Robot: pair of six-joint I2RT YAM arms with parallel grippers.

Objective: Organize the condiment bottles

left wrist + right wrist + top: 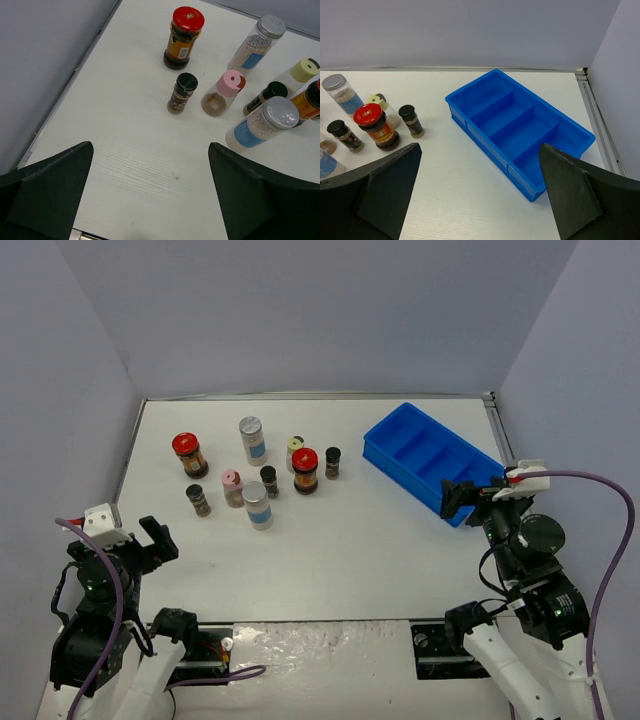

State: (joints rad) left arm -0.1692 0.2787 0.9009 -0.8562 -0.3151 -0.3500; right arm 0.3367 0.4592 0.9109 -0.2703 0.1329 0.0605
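The condiment bottles stand upright in a loose cluster at the table's back left. Among them are a red-lidded jar, a second red-lidded jar, a grey-capped bottle, another grey-capped bottle, a pink-lidded jar, a cream-lidded jar and three tiny dark-capped jars. My left gripper is open near the front left, short of the cluster and holding nothing. My right gripper is open beside the near end of the tray, also holding nothing.
A blue divided tray lies at an angle at the back right, with nothing in its compartments. Grey walls enclose the table on the left, back and right. Bare white tabletop runs between the bottles, the tray and the arm bases.
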